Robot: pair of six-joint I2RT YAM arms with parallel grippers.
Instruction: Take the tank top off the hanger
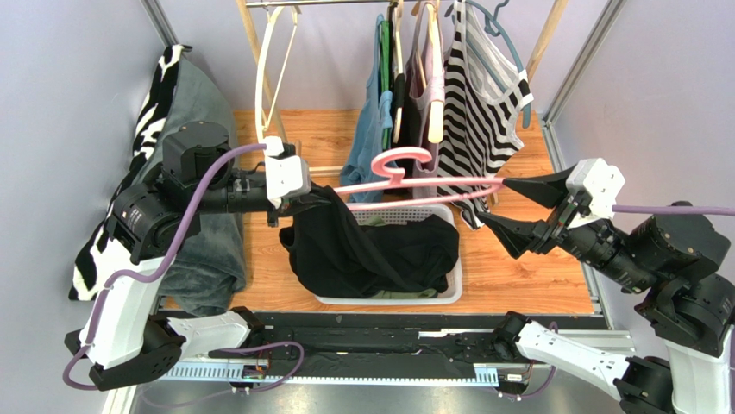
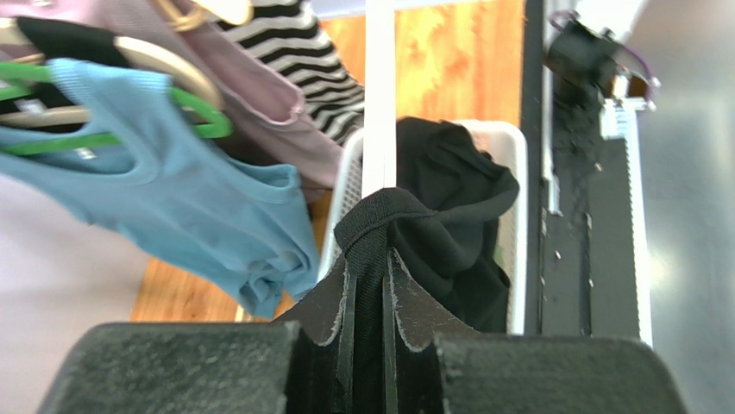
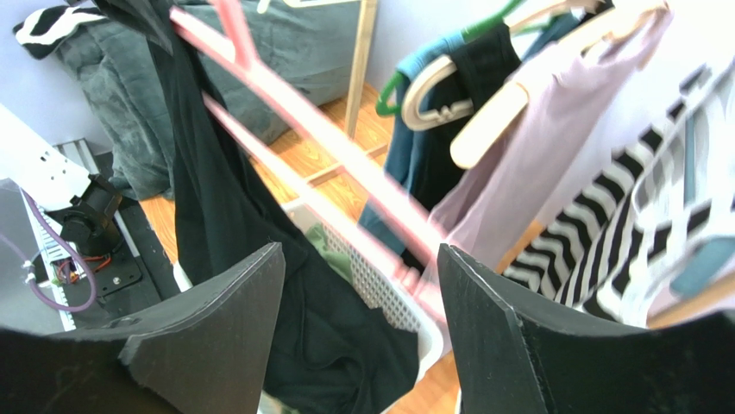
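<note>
pink hanger [image 1: 405, 177]: just the one
black tank top [image 1: 345, 250]: one
white basket [image 1: 456, 278]: one
tops on the rail: four I think, blue top [image 1: 369, 142], black top [image 1: 398, 95], lilac top [image 1: 423, 90], striped top [image 1: 483, 112]
bare cream hanger [image 1: 259, 78]: one
end effectors: two, left end effector [image 1: 317, 197] and right end effector [image 1: 492, 200]

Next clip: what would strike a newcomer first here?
A pink plastic hanger hangs level in mid-air at the centre of the overhead view. The left gripper is shut on a black tank top that drapes into the white plastic basket below; the right gripper stands open around the hanger's right end.
</note>
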